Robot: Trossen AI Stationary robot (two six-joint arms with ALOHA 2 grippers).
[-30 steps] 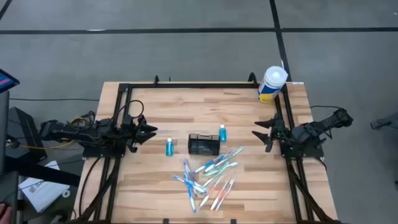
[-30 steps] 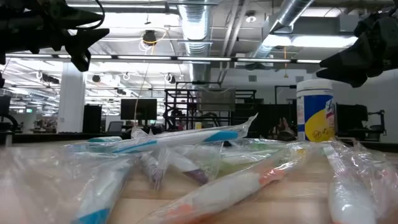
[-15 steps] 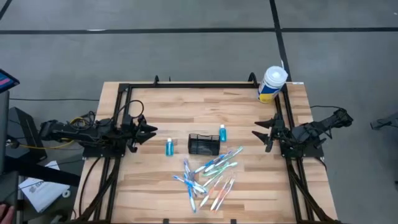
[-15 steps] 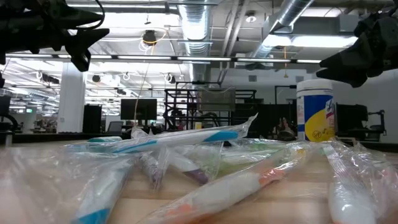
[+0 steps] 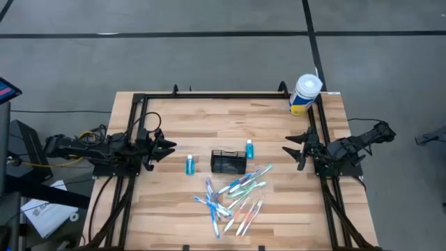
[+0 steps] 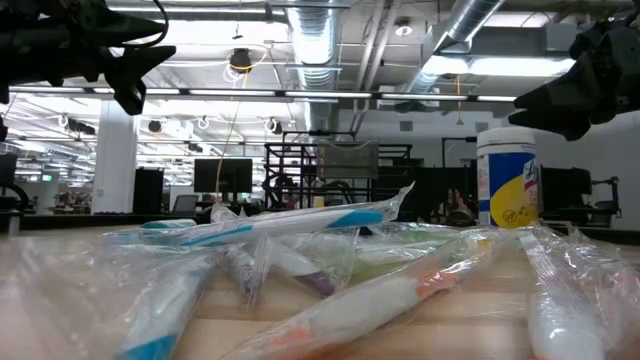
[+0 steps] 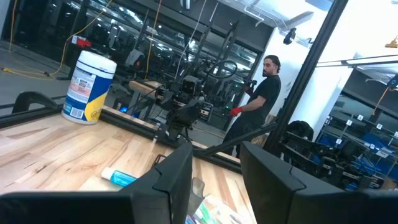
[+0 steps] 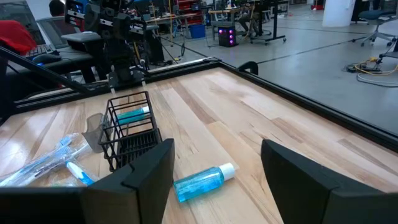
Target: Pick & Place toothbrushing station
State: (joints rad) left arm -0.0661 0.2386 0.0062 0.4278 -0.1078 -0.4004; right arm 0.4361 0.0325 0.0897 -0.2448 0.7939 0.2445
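The toothbrushing station, a small black wire-mesh caddy, stands on its base at the middle of the wooden table. My left gripper waits open at the table's left edge, pointing toward the caddy, with nothing between its fingers. At the right edge, my right gripper is also open and holds nothing. Both grippers are well apart from the caddy.
Two blue bottles lie beside the caddy, one on its left and one at its far right. Several wrapped toothbrushes lie near the front edge. A white tub stands at the far right corner. A person stands beyond the table.
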